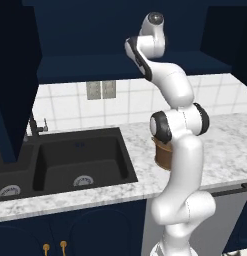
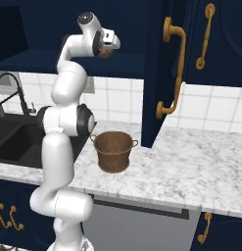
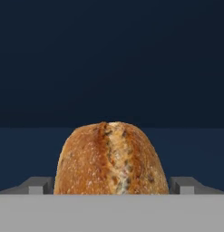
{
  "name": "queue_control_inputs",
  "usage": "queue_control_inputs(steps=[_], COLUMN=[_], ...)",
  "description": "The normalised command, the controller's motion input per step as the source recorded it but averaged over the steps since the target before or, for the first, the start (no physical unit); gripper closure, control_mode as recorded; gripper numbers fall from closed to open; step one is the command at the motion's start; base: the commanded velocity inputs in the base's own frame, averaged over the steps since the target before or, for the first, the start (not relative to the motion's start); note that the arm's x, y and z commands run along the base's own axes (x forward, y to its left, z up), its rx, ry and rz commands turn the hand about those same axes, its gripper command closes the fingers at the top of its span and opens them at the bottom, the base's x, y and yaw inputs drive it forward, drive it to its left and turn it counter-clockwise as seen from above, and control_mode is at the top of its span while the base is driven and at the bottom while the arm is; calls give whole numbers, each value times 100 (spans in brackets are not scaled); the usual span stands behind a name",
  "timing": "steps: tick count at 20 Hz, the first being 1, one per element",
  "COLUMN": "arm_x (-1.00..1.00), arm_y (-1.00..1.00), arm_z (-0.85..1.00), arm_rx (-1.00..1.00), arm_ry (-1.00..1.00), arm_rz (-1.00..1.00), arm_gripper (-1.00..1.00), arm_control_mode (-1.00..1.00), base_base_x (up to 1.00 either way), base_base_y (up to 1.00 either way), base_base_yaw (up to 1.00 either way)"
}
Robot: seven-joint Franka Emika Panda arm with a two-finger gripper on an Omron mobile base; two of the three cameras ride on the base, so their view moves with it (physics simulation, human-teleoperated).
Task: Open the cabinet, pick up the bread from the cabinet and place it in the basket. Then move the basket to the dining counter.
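The bread (image 3: 111,158), a crusty orange-tan loaf, lies on the navy shelf inside the cabinet (image 2: 157,73), whose door with the long brass handle (image 2: 174,68) stands swung out. My gripper (image 3: 111,186) is open, with one fingertip (image 3: 38,186) on each side of the loaf and not touching it. From the right base view the hand (image 2: 110,45) reaches up into the cabinet's dark opening. The brown basket (image 2: 112,152) stands upright on the marble counter below, partly behind my arm (image 1: 163,154). The dining counter is out of view.
A black double sink (image 1: 80,160) with a dark faucet (image 2: 7,93) is set into the marble counter (image 2: 191,166) left of the basket. The other open door (image 1: 15,80) hangs at the far left. Navy cabinets with short brass handles (image 2: 205,37) sit to the right.
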Motion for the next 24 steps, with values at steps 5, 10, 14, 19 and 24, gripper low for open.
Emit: queue_control_inputs(steps=[5, 10, 14, 19, 24], arm_x=[19, 6, -7, -56, -76], arm_y=[-2, -4, 0, 12, 25], arm_z=[-73, -35, -17, -6, -42], arm_rx=[-8, 2, 0, -3, -23], arm_ry=[-6, -3, -5, -17, -26], arm_rz=[1, 2, 0, -2, -7], arm_gripper=[-100, 100, 100, 100, 100], arm_control_mode=[-100, -100, -100, -100, -100], base_base_x=[0, 0, 0, 0, 0], base_base_y=[0, 0, 0, 0, 0], base_base_yaw=[0, 0, 0, 0, 0])
